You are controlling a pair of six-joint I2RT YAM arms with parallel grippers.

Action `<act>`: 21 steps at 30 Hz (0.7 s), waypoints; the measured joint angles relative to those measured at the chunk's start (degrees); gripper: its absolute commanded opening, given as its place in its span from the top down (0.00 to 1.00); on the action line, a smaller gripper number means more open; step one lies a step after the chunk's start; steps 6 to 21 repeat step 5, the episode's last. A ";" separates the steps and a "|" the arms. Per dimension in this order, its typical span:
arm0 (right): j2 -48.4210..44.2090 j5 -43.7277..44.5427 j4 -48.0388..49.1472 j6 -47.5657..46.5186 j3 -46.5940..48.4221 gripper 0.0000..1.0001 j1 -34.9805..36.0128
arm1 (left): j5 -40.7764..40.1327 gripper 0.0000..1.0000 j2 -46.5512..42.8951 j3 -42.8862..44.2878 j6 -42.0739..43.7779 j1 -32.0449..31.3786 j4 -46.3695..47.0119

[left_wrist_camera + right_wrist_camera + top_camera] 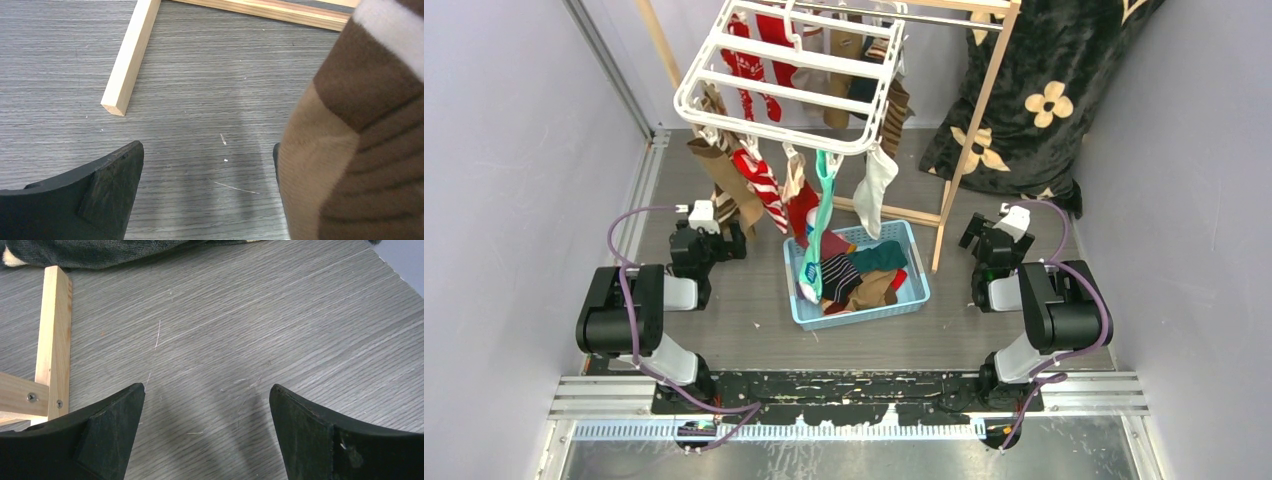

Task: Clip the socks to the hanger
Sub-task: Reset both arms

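The white slatted hanger (784, 85) hangs at the top centre with several socks clipped to it: a brown one (724, 175), a red-white striped one (762, 185), a teal one (822, 215) and a white one (874, 190). More socks (864, 275) lie in the light blue basket (914, 275). My left gripper (716, 228) is open and empty over the floor, beside the hanging brown sock, which fills the right of the left wrist view (360, 150) and covers the right finger. My right gripper (999, 232) is open and empty over bare floor (207, 395).
The light wooden pole frame stands behind the basket, one leg (969, 150) between basket and right arm; its foot shows in the left wrist view (131, 55) and the right wrist view (52, 340). The black furry cloth with cream flowers (1044, 90) drapes at back right.
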 measured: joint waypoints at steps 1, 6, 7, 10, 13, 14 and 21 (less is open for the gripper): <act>0.00 0.00 0.00 0.00 0.00 0.00 0.00 | -0.04 0.00 0.00 0.00 0.00 0.00 0.00; 0.00 -0.02 0.00 0.00 0.07 0.00 0.00 | -0.17 0.00 0.00 0.00 0.00 0.00 0.00; 0.00 -0.02 0.00 0.00 0.07 0.00 0.00 | -0.17 0.00 0.00 0.00 0.00 0.00 0.00; 0.00 -0.02 0.00 0.00 0.07 0.00 0.00 | -0.17 0.00 0.00 0.00 0.00 0.00 0.00; 0.00 -0.02 0.00 0.00 0.07 0.00 0.00 | -0.17 0.00 0.00 0.00 0.00 0.00 0.00; 0.00 -0.02 0.00 0.00 0.07 0.00 0.00 | -0.17 0.00 0.00 0.00 0.00 0.00 0.00; 0.00 -0.02 0.00 0.00 0.07 0.00 0.00 | -0.17 0.00 0.00 0.00 0.00 0.00 0.00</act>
